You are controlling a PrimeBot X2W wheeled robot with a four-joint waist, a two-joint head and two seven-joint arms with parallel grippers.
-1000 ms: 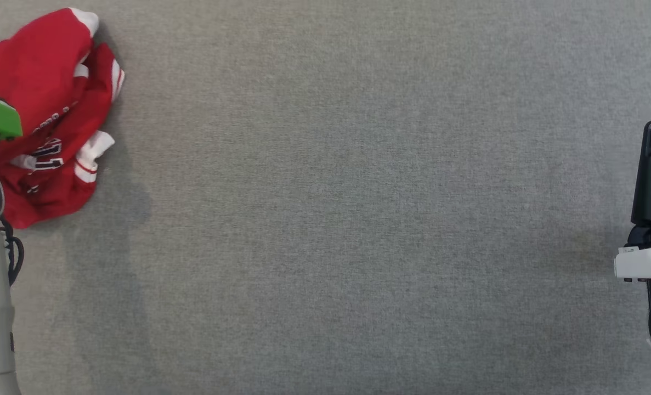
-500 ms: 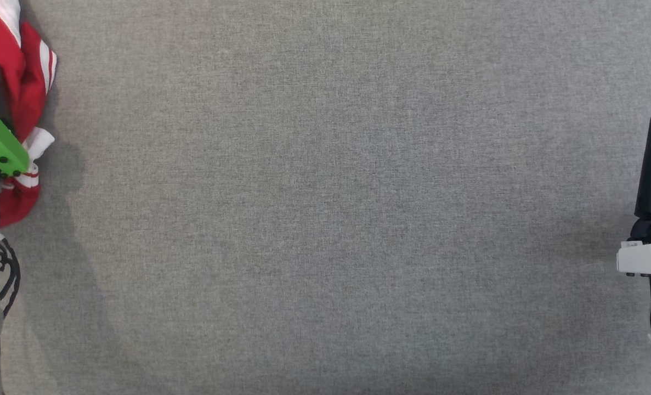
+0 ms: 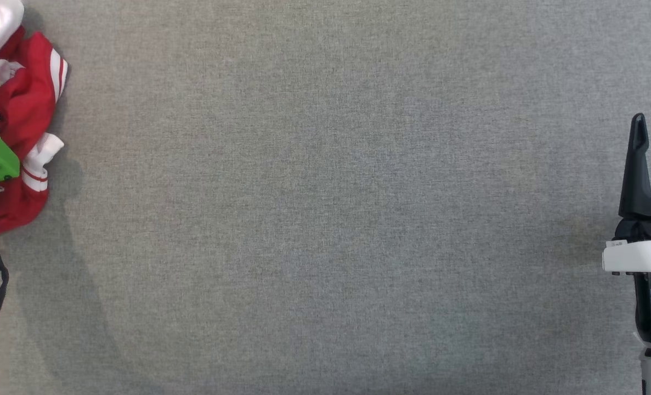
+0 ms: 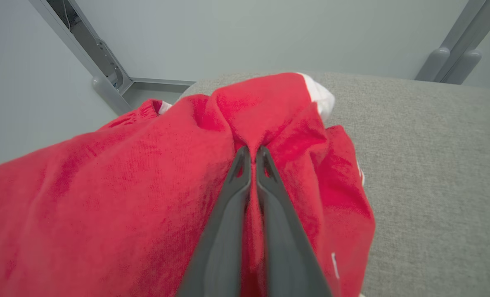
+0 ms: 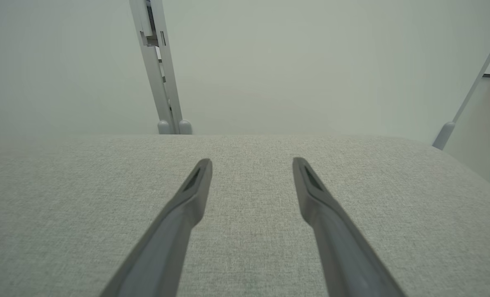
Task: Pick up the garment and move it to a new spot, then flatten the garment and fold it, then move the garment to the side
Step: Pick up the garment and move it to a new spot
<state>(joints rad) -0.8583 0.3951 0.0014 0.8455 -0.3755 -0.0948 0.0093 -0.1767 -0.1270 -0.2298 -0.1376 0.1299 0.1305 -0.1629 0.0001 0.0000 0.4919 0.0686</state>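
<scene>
Between the fingertips of the left gripper (image 4: 253, 154): a pinched ridge of the crumpled red knit garment with white striped cuffs (image 4: 125, 185), the two long dark fingers clenched together on the fold. The garment lies bunched around and beneath that gripper, near a rounded corner of the grey woven fabric-covered table (image 3: 325, 219), with one white cuff showing just beyond the fingertips. Cloth: soft, matt, slightly fuzzy; deep creases radiate from the pinch; limp, so likely to drape and trail when raised. Step in hand, by judgement: the first, picking up, with the grasp made and the lift not yet begun. Next move calls for a rise high enough to free the hanging bulk from the surface, then a carry toward the bare ground ahead of the right gripper (image 5: 252, 165). Right gripper: released, its tapered dark fingers spread wide over bare table, well apart from the garment, holding nothing. Table covering: flat, fine-grained, pale textile. Beyond it: pale grey metal frame posts (image 5: 162, 82), smooth and straight, against a plain wall.
</scene>
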